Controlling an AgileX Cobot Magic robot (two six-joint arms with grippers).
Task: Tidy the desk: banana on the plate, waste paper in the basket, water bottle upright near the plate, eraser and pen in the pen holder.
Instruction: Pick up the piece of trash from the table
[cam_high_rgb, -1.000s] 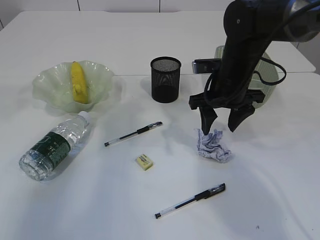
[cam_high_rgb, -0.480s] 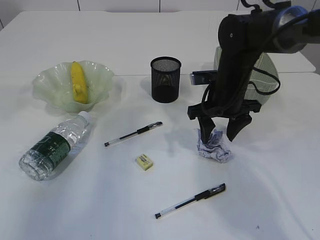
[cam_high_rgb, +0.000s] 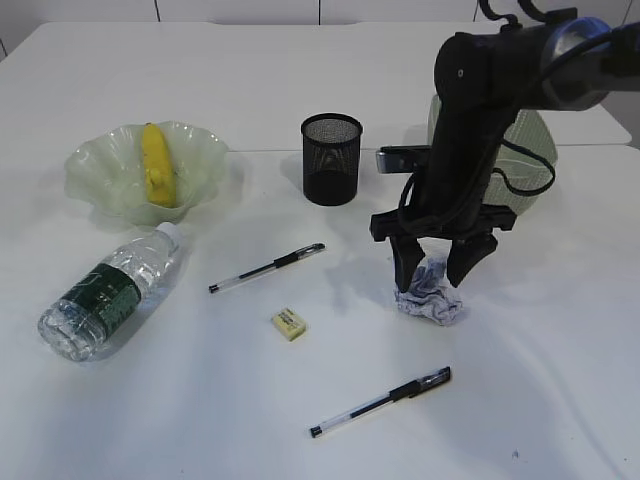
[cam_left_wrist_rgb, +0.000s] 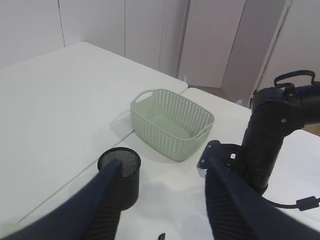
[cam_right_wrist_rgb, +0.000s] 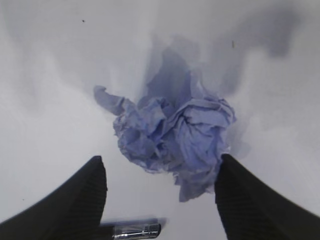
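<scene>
The crumpled waste paper (cam_high_rgb: 432, 297) lies on the table right of centre. My right gripper (cam_high_rgb: 432, 276) stands open low over it, one finger on each side; the right wrist view shows the wad (cam_right_wrist_rgb: 175, 132) between the open fingers (cam_right_wrist_rgb: 160, 172), the right one still above its edge. The banana (cam_high_rgb: 157, 165) lies on the green plate (cam_high_rgb: 90, 175). The water bottle (cam_high_rgb: 105, 293) lies on its side below the plate. An eraser (cam_high_rgb: 288, 323) and two pens (cam_high_rgb: 266, 268) (cam_high_rgb: 380, 402) lie loose. My left gripper (cam_left_wrist_rgb: 162, 172) is open and empty, high up, facing the pen holder (cam_left_wrist_rgb: 120, 175).
The black mesh pen holder (cam_high_rgb: 331, 158) stands at centre back. The green basket (cam_high_rgb: 530, 150) sits behind my right arm, and the left wrist view shows the basket (cam_left_wrist_rgb: 170, 122) with nothing in it. A table seam runs across behind the plate.
My right gripper has come down and slightly left, from above the waste paper to low over it. Its opening is unchanged. Nothing else has moved.
</scene>
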